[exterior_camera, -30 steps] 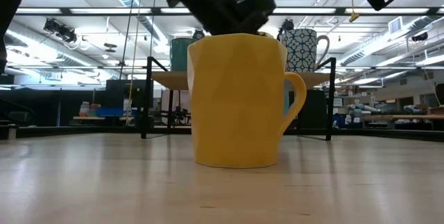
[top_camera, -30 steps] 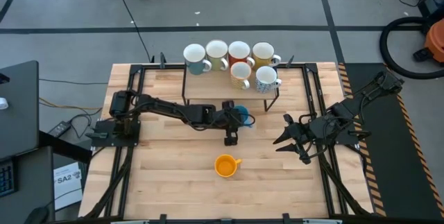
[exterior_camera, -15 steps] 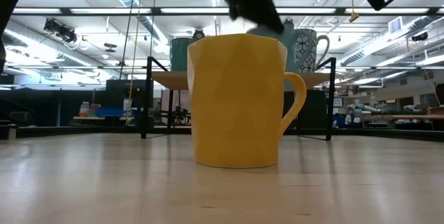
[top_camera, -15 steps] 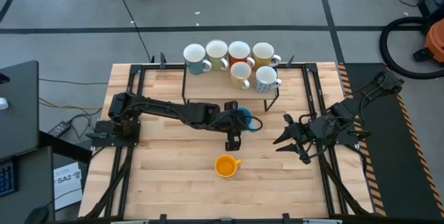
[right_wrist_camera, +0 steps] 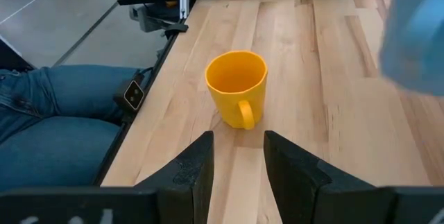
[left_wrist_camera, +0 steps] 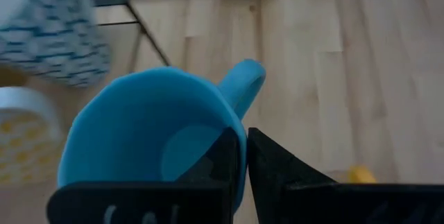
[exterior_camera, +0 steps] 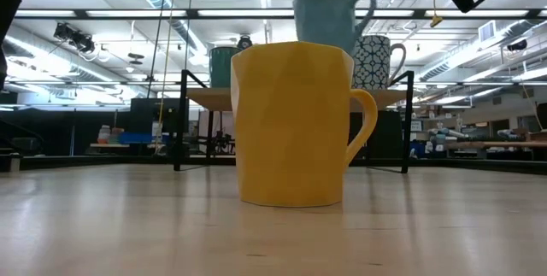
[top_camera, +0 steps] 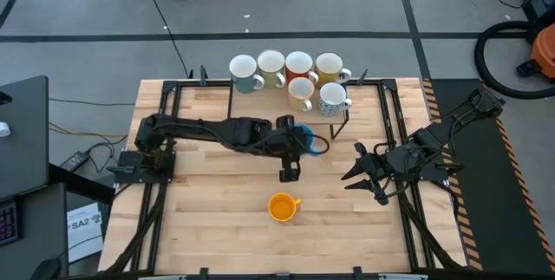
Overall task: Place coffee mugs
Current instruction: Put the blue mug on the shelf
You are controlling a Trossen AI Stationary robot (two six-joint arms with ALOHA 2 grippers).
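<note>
The blue mug (top_camera: 301,139) is grasped by its rim in the clenched left pincer (top_camera: 293,141) and is held raised above the desk (top_camera: 217,219), just before the rack (top_camera: 342,124) on which six mugs (top_camera: 290,76) are grouped. The yellow mug (top_camera: 282,206) is stood upright on the desk nearer the front edge. The right pincer (top_camera: 354,174) is held released, fingers apart, at the right side of the desk, well apart from every mug.

- I'm seeing a pale wooden table (top_camera: 217,211), planked, smooth with a soft sheen.
- Blue mug (left_wrist_camera: 149,137) looks like glazed ceramic, glossy.
- Yellow mug (right_wrist_camera: 237,85) reads smooth, faceted, satin.
- Black rack (top_camera: 232,107) looks like matt metal.
</note>
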